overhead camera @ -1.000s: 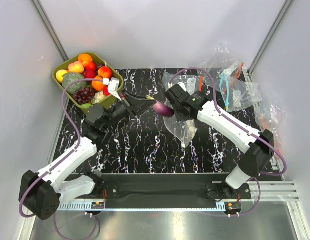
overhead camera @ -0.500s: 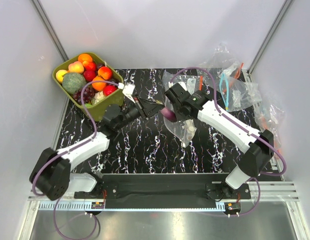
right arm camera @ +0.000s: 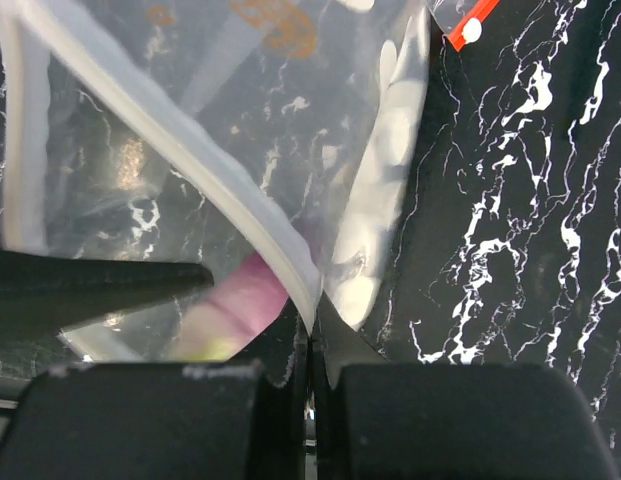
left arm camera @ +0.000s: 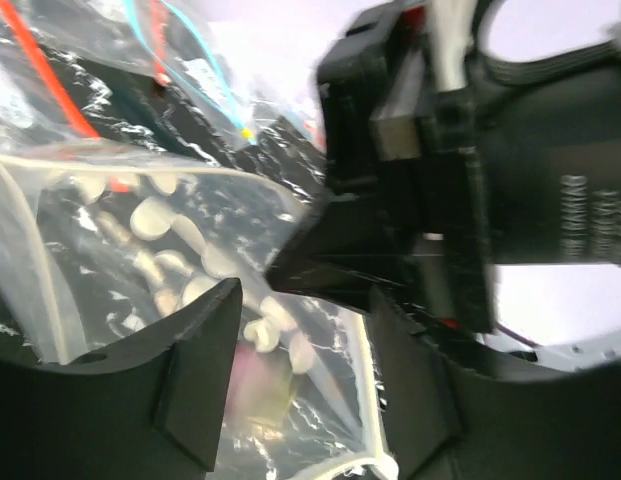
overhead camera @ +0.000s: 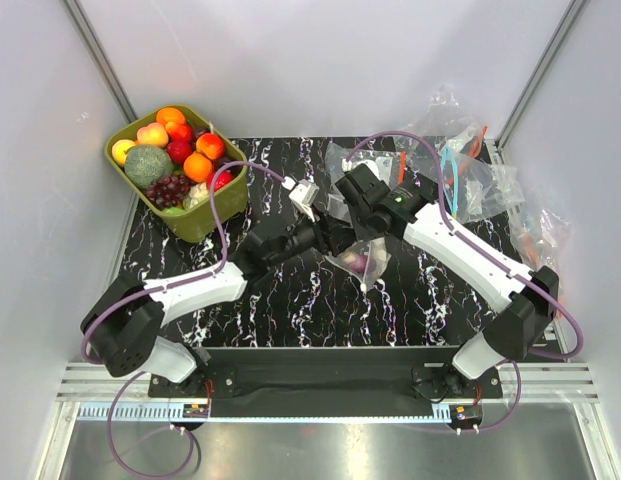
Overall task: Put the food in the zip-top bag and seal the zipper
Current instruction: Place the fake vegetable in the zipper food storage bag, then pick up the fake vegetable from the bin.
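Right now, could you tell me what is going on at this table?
The right tool pinches the rim of the dotted clear bag, holding it up. The left tool is at its mouth, jaws open, and a purple toy vegetable lies inside. The bag is unsealed; more fruit waits in the green tub.

The tub (overhead camera: 212, 214) sits at the table's (overhead camera: 290, 292) left rear, spare bags (overhead camera: 472, 178) right rear, zip-top bag (overhead camera: 378, 258) between, seemingly holding food (overhead camera: 359, 262).

So the top cam looks down from up behind me over the whole black table (overhead camera: 290, 290), while both wrist cams are jammed right up close on the same dotted bag (left arm camera: 150, 215) that it sees mid-table from afar.
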Controlling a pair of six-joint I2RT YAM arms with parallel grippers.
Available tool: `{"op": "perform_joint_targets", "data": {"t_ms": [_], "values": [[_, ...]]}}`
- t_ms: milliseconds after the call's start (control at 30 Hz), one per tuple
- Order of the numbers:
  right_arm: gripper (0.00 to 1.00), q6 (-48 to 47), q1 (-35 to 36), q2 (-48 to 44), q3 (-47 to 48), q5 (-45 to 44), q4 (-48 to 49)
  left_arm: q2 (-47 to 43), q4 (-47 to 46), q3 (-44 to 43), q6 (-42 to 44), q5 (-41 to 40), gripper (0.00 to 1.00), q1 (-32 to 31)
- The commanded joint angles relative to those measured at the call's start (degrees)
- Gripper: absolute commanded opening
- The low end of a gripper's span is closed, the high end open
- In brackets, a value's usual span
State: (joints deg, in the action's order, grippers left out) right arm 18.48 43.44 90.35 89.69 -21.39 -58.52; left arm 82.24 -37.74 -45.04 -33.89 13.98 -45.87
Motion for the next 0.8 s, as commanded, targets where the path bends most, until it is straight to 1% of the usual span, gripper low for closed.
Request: {"op": "perform_joint_targets", "data": {"t_ms": [0,100,167,267,300,367,400,433,467,500,533,600,633,667,700,733,767], "values": [[0.0,0.6,-0.4,-2.5,1.0,-0.4,1.0,-1.4,1.6,-2.9,6.1,-7.3,0.63,-1.1],[0.0,0.6,-0.4,-2.2,1.1,-1.0,0.6,-3.0,3.4,-3.0,7.1,-7.6,0.7,-1.1],[0.0,0.6,-0.5,-2.1,1.2,-1.5,0.3,-4.4,5.9,-3.8,8.0,-7.6,0.7,-1.1],[0.0,0.6,-0.8,-2.0,1.1,-1.7,0.4,-8.3,13.3,-6.0,10.5,-9.3,0.71,-1.1],[0.0,0.6,-0.9,-2.0,0.9,-1.7,0.4,-10.7,17.5,-6.4,12.3,-11.5,0.72,-1.0],[0.0,0.6,-1.3,-2.1,0.6,-1.8,0.6,-13.2,22.3,-8.4,13.7,-15.6,0.75,-0.8],[0.0,0.6,-1.4,-2.2,0.4,-1.7,0.7,-15.2,27.7,-9.3,14.5,-20.3,0.79,-0.5],[0.0,0.7,-1.5,-2.5,0.3,-1.6,0.8,-16.0,30.2,-10.2,15.1,-22.1,0.8,-0.1],[0.0,0.6,-1.6,-2.5,0.2,-1.5,0.9,-16.8,32.4,-11.6,15.5,-23.4,0.82,1.4],[0.0,0.6,-1.6,-2.5,0.0,-1.4,1.0,-17.7,36.0,-12.1,16.0,-25.6,0.87,2.4],[0.0,0.5,-1.7,-2.7,0.0,-1.3,1.0,-18.1,37.5,-12.5,16.2,-25.9,0.87,5.0],[0.0,0.5,-1.7,-2.8,-0.3,-1.2,1.0,-17.3,43.2,-15.0,17.3,-26.2,0.92,8.1],[0.0,0.5,-1.8,-2.9,-0.3,-1.2,1.0,-16.5,46.0,-16.7,17.9,-26.1,0.93,12.0],[0.0,0.5,-1.8,-2.9,-0.5,-1.1,1.0,-14.4,51.5,-20.4,18.8,-26.5,0.93,14.0],[0.0,0.5,-1.9,-3.1,-0.6,-0.9,1.0,-13.3,53.8,-22.2,19.4,-26.9,0.93,16.1],[0.0,0.3,-1.8,-3.1,-0.7,-0.9,1.1,-12.5,55.4,-23.6,20.3,-27.2,0.94,19.4],[0.0,0.4,-1.8,-3.2,-0.9,-0.7,1.0,-10.8,56.8,-24.6,22.0,-27.9,0.94,21.1]]}}
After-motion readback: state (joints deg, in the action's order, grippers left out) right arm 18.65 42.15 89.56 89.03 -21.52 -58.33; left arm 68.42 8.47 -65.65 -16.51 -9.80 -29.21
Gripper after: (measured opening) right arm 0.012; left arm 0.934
